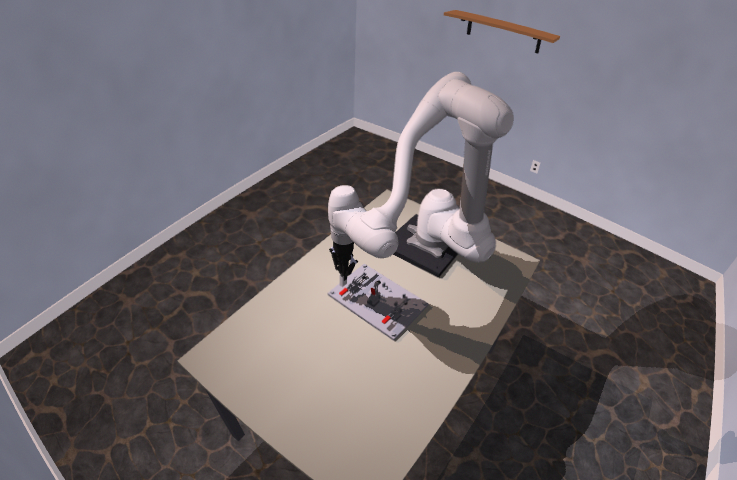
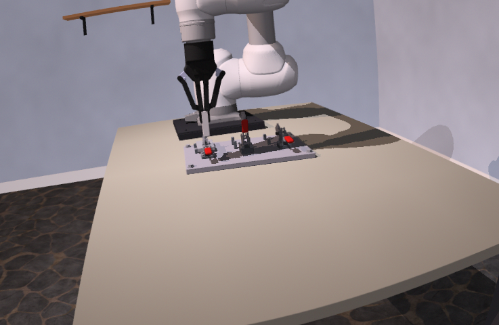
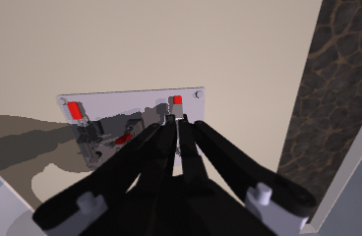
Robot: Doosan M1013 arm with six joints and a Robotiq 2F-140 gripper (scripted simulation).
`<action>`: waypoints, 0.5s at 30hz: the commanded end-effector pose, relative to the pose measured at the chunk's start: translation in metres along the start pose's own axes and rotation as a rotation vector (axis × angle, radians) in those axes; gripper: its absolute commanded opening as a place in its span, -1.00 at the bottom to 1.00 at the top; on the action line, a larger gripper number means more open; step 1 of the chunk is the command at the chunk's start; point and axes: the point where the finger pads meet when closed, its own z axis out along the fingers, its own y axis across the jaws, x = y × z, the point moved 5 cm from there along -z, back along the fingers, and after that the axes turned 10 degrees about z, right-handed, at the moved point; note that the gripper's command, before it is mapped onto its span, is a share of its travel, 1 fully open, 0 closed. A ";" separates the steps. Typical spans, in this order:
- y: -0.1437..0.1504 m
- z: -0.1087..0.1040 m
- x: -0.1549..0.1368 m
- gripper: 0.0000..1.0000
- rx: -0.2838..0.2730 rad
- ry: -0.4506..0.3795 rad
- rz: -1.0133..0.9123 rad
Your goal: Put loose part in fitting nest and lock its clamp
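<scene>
Black gripper (image 1: pixel 343 281) (image 2: pixel 205 135) (image 3: pixel 178 111) is closed, pointing down over your fixture's (image 1: pixel 395 333) (image 2: pixel 227 164) (image 3: pixel 110 102) left end by the low left red handle (image 1: pixel 343 292) (image 2: pixel 208 151) (image 3: pixel 177 99); middle red handle (image 1: pixel 373 291) (image 2: pixel 244 126) (image 3: pixel 123 139) stands up, loose part can't be made out.

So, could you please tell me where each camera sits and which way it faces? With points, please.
Top: high above one side, looking steeply down at the table (image 1: pixel 301 362) and fixture (image 1: pixel 400 331); the whole arm (image 1: pixel 403 164) shows.
Exterior: lower, beyond the table's (image 2: pixel 280 229) far end, facing the robot; the arm (image 2: pixel 267 80) is cropped above.
Wrist: on the arm, looking down past the shut jaws at the fixture (image 3: pixel 110 98); linkages show.
Top and exterior share the wall shelf (image 1: pixel 505 26) (image 2: pixel 117 10).
</scene>
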 end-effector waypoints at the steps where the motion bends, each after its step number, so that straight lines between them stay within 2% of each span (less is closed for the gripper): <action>1: -0.001 -0.009 0.000 -0.80 0.005 -0.002 0.005; 8: -0.001 -0.027 0.000 -0.80 0.005 -0.002 0.005; 15: -0.001 -0.031 0.000 -0.80 0.005 -0.002 0.005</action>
